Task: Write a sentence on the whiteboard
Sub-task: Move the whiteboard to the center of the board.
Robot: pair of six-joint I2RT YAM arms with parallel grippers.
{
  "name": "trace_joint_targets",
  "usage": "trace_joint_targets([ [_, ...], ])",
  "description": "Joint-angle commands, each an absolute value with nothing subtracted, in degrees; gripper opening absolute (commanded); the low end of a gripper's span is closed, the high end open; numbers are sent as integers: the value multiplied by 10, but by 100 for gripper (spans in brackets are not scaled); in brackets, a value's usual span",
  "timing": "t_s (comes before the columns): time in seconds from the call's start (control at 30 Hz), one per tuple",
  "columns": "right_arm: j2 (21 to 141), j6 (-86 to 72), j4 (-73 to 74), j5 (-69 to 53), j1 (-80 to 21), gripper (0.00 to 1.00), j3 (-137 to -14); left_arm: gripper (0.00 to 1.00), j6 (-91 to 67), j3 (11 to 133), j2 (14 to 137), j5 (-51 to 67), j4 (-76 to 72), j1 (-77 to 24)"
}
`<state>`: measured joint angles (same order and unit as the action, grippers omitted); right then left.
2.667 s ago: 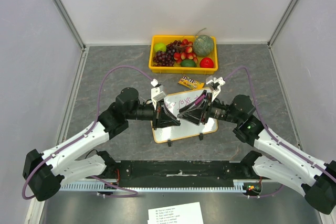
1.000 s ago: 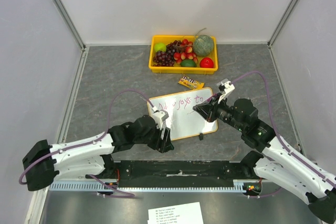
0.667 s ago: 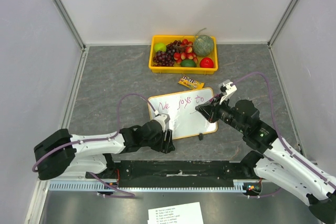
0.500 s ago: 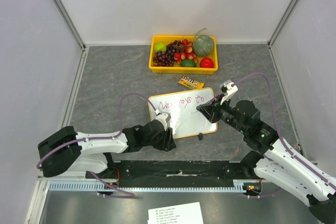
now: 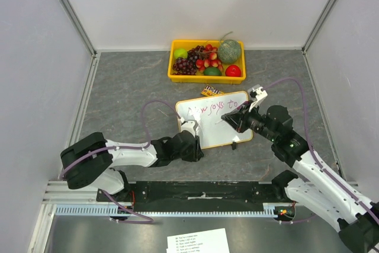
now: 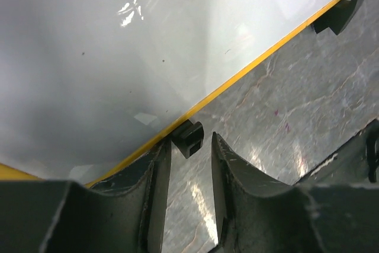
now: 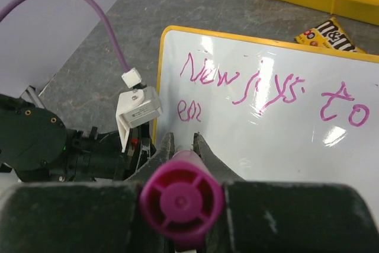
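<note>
Pale grey walls (image 5: 195, 4) box in a dark marbled desk (image 5: 130, 87). Whiteboard (image 5: 222, 134) lies mid-desk, just short of the yellow fruit tray (image 5: 175, 58). Left pincer (image 6: 186, 146) sits narrowly spread at the board's near edge, 1 black clip foot (image 6: 188, 138) at its mouth. Right pincer (image 7: 182, 141) pinches a pink marker (image 7: 182, 197) over the board, near the 2-line sentence (image 7: 266, 90).

Glossy white whiteboard (image 5: 219, 131), yellow-orange frame, pink-purple sentence (image 7: 266, 94), all just ahead of the right pincer (image 7: 181, 140). Magenta marker (image 7: 182, 199) between its black fingers (image 7: 207, 159). Grey veined table (image 5: 130, 87) underneath, yellow tray (image 5: 207, 79) far beyond the pincer.
</note>
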<state>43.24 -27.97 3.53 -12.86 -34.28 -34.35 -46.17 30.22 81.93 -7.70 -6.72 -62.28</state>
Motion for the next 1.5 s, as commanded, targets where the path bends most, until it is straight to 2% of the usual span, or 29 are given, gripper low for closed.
trace_joint_targets([
  [0.0,453,-302,-70,-255,-272,0,-322,40,-453,308,876,-116,-62,-603],
  [0.2,499,-338,-146,-340,-189,0,-295,40,-412,354,937,-67,-103,-549],
  [0.43,541,-303,-118,-296,-179,0,-313,41,-371,426,997,-51,-115,-542],
  [0.73,548,-289,-107,-253,-179,0,-328,46,-340,416,998,36,-192,-544],
  [0.8,546,-285,-98,-241,-179,0,-335,51,-330,409,982,47,-200,-545],
  [0.93,544,-274,-84,-219,-180,0,-345,70,-309,420,929,48,-133,-543],
  [1.07,548,-266,-81,-210,-181,0,-352,75,-296,429,873,51,-47,-534],
  [1.3,563,-236,-57,-151,-226,0,-375,77,-289,393,765,163,-7,-411],
  [1.47,586,-223,-58,-82,-289,0,-390,79,-300,380,787,306,-101,-305],
])
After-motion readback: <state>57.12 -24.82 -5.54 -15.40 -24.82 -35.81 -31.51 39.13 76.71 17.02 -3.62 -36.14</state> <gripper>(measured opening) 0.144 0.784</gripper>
